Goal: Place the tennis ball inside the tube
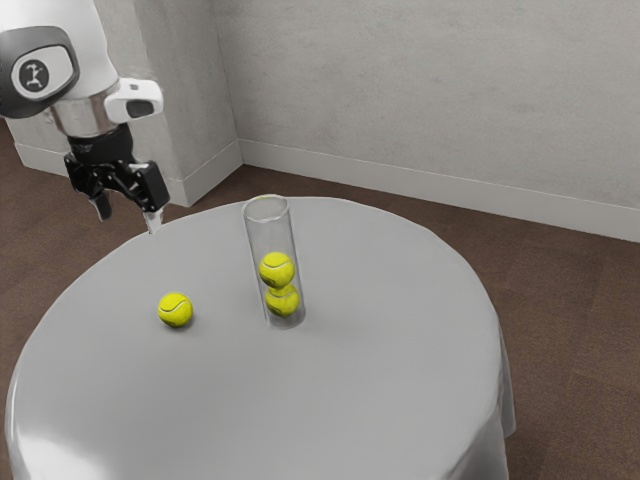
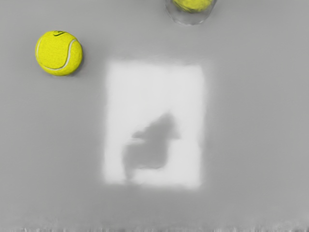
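Reaching the loose tennis ball (image 1: pixel 175 310) is the step in hand, we judge; two in the tube (image 1: pixel 269 235), this one still to go. It rests on the desk (image 1: pixel 350 400), on the exterior view's left of the tube, near it but apart. Our tool (image 1: pixel 128 214) hangs above, same side of the tube, farther out than the ball. Tool state: spread, nothing between the fingers. Key relation: ball is lower than the tool and offset toward the tube, so we'd shift across that way, then drop with a finger either side of it. Round, no long axis, any closing direction should do; may roll if clipped. Tube upright, clear, mouth up, with an upper ball (image 1: pixel 277 270) and a lower ball (image 1: pixel 283 300) stacked toward its base. We see nothing blocking tool to ball; tube is the neighbour to mind, probably tips easily if knocked. Later move needs the ball raised above the tube's mouth, centred, then let go. Bright patch (image 2: pixel 154 87) with a dark shadow (image 2: pixel 152 147) on the desk, apart from the tube. Wall (image 1: pixel 420 100) behind the tube, brown floor (image 1: pixel 570 310) past the desk edge
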Robot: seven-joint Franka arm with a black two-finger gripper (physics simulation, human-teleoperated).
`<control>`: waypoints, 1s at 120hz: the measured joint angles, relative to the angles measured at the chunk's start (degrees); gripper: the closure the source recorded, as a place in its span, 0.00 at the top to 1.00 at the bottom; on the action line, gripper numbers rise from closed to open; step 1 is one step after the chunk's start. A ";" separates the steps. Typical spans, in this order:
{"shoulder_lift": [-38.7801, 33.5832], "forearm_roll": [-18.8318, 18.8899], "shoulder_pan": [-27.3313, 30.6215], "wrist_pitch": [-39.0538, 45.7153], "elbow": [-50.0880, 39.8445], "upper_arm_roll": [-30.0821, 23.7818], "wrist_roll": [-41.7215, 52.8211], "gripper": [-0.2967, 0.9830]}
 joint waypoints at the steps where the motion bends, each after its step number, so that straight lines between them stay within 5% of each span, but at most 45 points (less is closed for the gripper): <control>1: -0.26 0.00 0.15 0.33 -0.79 0.00 0.00 0.77; 24: -4.38 1.57 2.94 8.93 -14.97 -0.73 -0.08 0.77; 46: 0.53 3.42 3.34 19.04 -21.20 1.10 -2.17 0.77; 79: 12.73 3.13 7.05 35.75 -20.89 1.33 -1.60 0.77; 120: 25.39 2.36 9.58 40.99 -12.23 1.23 1.24 0.77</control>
